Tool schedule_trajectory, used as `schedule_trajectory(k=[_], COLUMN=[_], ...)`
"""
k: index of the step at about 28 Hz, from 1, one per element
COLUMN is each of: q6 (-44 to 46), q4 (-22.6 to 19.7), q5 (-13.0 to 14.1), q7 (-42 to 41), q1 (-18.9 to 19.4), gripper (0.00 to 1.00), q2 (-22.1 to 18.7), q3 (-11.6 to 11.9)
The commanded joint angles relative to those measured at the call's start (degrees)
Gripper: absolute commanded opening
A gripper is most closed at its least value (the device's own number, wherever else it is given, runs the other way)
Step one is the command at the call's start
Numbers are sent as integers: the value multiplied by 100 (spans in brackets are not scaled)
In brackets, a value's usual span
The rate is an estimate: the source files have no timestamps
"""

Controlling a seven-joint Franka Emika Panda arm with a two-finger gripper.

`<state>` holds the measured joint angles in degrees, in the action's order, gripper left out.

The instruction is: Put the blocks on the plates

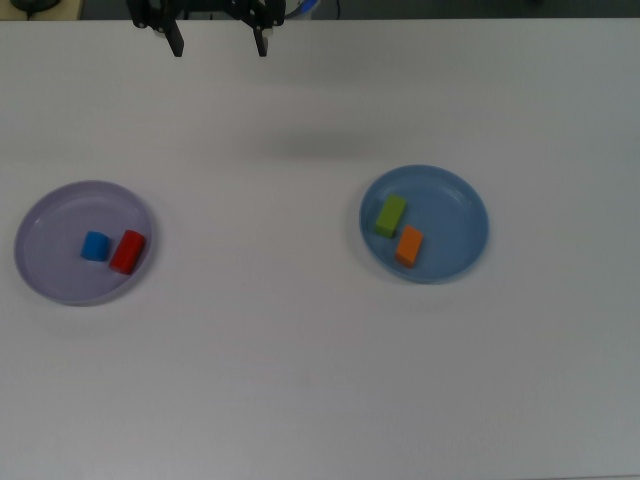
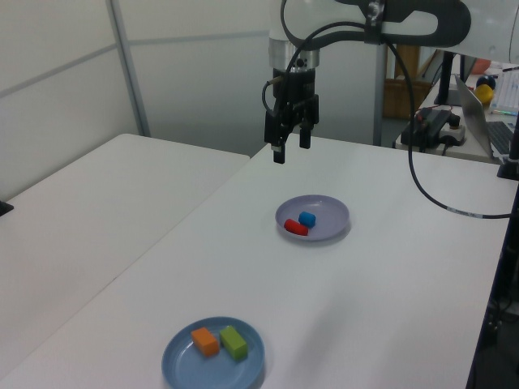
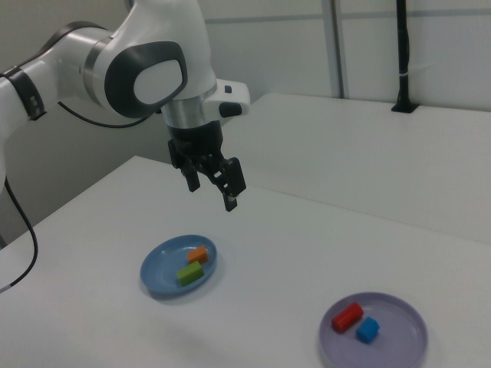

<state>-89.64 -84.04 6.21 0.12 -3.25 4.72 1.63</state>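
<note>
We see the hand hanging empty above the white surface, fingers spread apart. Lavender plate holds the red cylinder close beside the blue cylinder; well apart from it, blue plate holds the green bar and orange block. No readable writing anywhere.

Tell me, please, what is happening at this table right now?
A robot arm is sorting blocks onto plates, and all four already sit on plates. The red block and blue block lie on the lavender plate; the green block and orange block lie on the blue plate. The tool hangs open and empty above the table.
</note>
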Motion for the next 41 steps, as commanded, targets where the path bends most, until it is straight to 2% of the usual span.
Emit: schedule_trajectory(k=[1, 13, 23, 41], q6=[-54, -54, -54, -54], q4=[19, 10, 27, 28], q5=[73, 99, 64, 47], q7=[-153, -161, -161, -161], q1=[26, 88, 79, 79], gripper=[100, 100, 100, 100], q2=[-32, -23, -41, -50], q3=[13, -145, -75, -102])
